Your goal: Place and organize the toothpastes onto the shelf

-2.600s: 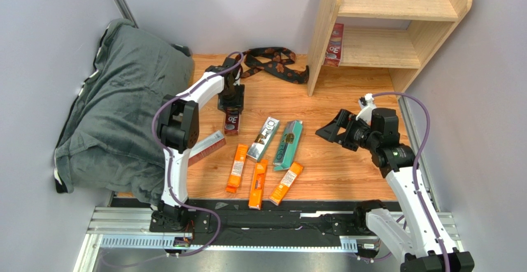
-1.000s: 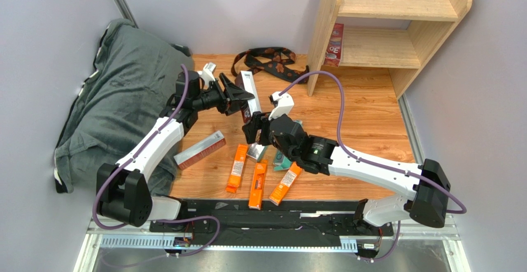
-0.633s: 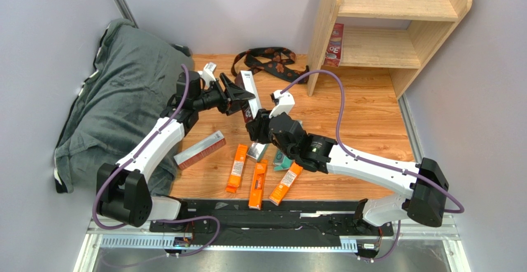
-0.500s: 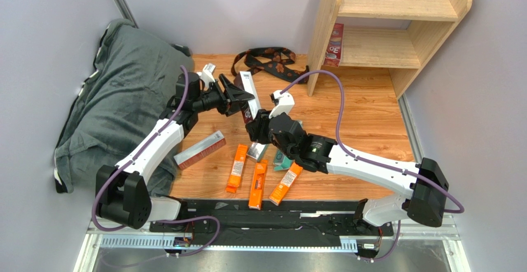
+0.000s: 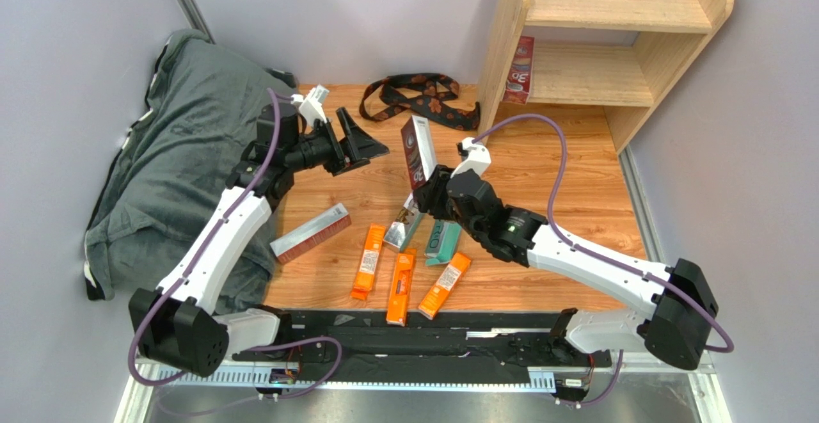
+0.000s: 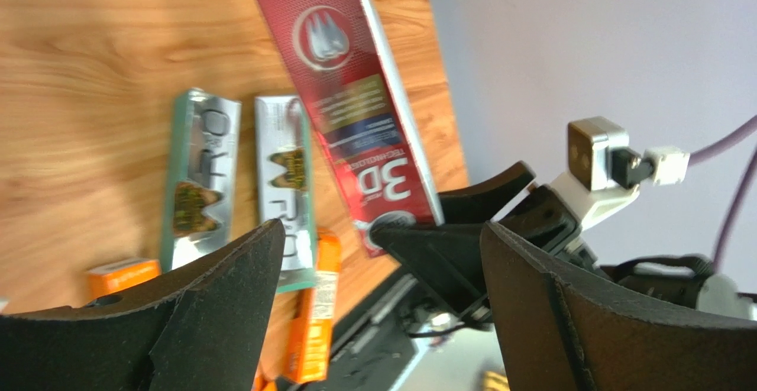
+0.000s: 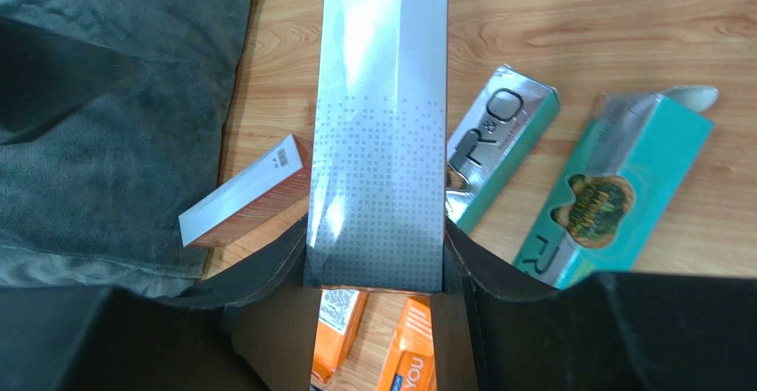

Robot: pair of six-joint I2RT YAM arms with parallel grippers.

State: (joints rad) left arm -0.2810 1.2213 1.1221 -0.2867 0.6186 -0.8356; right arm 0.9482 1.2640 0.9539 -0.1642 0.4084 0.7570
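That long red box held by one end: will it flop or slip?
Probably stiff: the red box juts out straight though clamped only at its end. Its shiny face, showing glare, may be slippery. Likely light, being slim cardboard.

"3D", white, on the raised red box (image 6: 355, 98); its finer print is too blurred to read. "3D" on the shelved red box (image 5: 520, 66), lower tier of the shelf (image 5: 663, 63). Large letters, apparently "R&O", on the silver box (image 7: 498, 138). "YOU" on the orange box (image 7: 416, 364).
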